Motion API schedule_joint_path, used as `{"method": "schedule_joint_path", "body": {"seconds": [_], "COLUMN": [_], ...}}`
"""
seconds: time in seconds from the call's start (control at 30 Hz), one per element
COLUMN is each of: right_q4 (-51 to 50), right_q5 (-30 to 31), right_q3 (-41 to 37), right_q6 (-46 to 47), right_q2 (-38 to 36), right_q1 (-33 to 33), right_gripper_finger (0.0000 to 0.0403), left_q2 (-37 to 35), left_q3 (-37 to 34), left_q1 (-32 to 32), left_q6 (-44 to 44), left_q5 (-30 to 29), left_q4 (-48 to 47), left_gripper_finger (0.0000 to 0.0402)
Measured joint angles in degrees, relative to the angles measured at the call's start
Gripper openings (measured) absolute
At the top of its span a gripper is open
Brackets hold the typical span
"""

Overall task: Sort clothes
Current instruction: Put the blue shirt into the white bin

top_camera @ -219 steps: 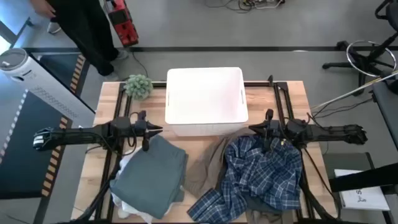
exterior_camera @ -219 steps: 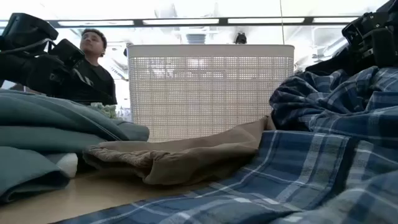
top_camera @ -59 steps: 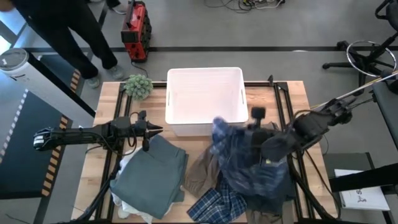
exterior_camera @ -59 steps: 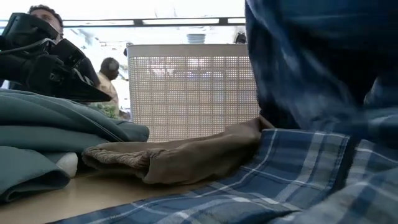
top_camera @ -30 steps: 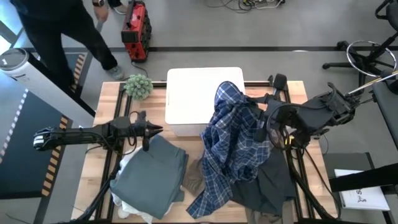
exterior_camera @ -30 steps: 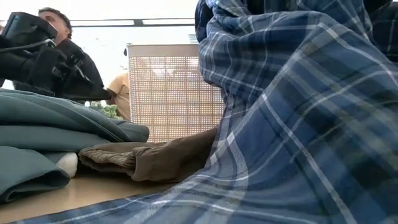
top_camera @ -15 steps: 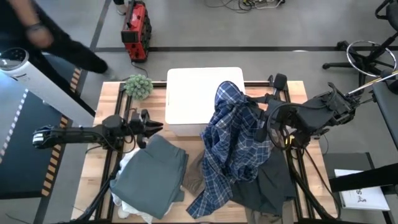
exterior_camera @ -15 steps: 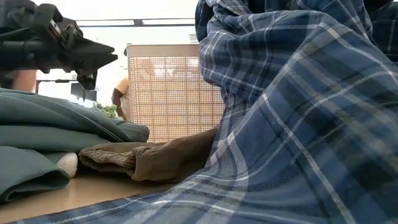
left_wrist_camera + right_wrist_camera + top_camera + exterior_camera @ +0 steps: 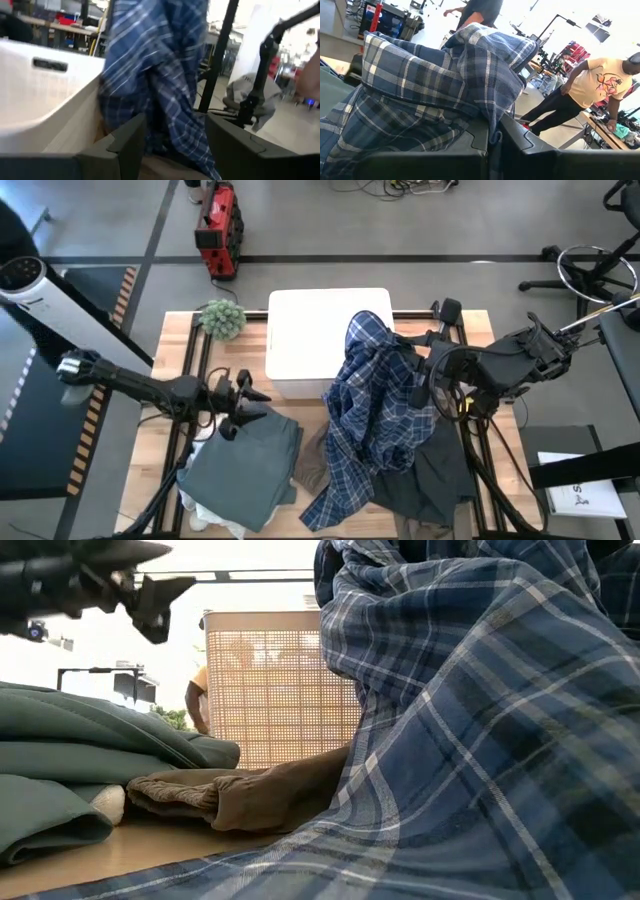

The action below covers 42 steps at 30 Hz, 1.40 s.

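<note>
My right gripper point(image 9: 492, 134) is shut on the blue-white plaid shirt point(image 9: 378, 415), held up beside the white bin's point(image 9: 325, 330) near right corner. A dark grey piece point(image 9: 435, 480) lies under the shirt's lower part, and a tan piece point(image 9: 315, 460) lies flat beside it. The grey-green piece point(image 9: 240, 465) lies at the near left on top of a white piece point(image 9: 205, 515). My left gripper point(image 9: 262, 402) stands open above the grey-green piece's far edge, touching nothing, and points at the shirt point(image 9: 155, 75). My right gripper pinches a bunched fold of the plaid shirt point(image 9: 495, 117) between its two fingers, several layers gathered. The fingers reach in about level from the table's right side. The shirt hangs slack below the hold, and its lower end point(image 9: 335, 505) lies on the table.
A small green spiky plant point(image 9: 222, 318) stands at the far left corner, beside the bin. Black rails point(image 9: 190, 440) run along both table sides. A person in a yellow shirt point(image 9: 592, 80) stands in the room beyond; a white tower point(image 9: 30, 285) stands left of the table.
My left gripper has risen, shifted a little toward the table's near right, and opened. My right gripper and the hanging plaid shirt have risen. A person at the far left has moved to the left edge of the high view.
</note>
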Motion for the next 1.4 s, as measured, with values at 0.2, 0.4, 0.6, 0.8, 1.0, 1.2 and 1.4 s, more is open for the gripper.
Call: {"method": "schedule_joint_path", "body": {"seconds": [0.2,0.4,0.6,0.8,1.0,1.2,1.4], "right_q4": [0.01,0.0,0.0,0.0,0.02,0.0,-0.02], "right_q5": [0.0,0.0,-0.01,-0.07,-0.85,-1.55,-1.55], "right_q3": [0.0,0.0,0.0,0.0,0.0,0.0,0.0], "right_q6": [0.0,0.07,0.04,0.11,0.08,0.1,0.1], "right_q2": [0.0,-0.02,-0.02,-0.02,-0.04,-0.04,-0.04], "right_q1": [0.0,0.0,0.0,0.02,0.02,0.02,0.02], "right_gripper_finger": [0.0002,0.0002,0.0002,0.0002,0.0002,0.0002,0.0002], "left_q2": [11.4,26.56,41.3,52.36,57.44,56.39,54.18], "left_q3": [12.27,23.64,34.74,43.68,47.49,47.03,47.01], "left_q1": [-8.04,-9.25,-9.25,-9.16,-9.14,-9.47,-12.01], "left_q6": [9.49,9.42,8.27,8.14,6.8,3.74,4.52], "left_q5": [-7.88,-11.01,-10.88,-13.44,-20.89,-22.05,-22.85], "left_q4": [-5.56,-10.1,-9.78,-9.91,-9.92,-11.68,-13.9], "left_gripper_finger": [0.018,0.0191,0.0221,0.0243,0.0254,0.0251,0.0247]}}
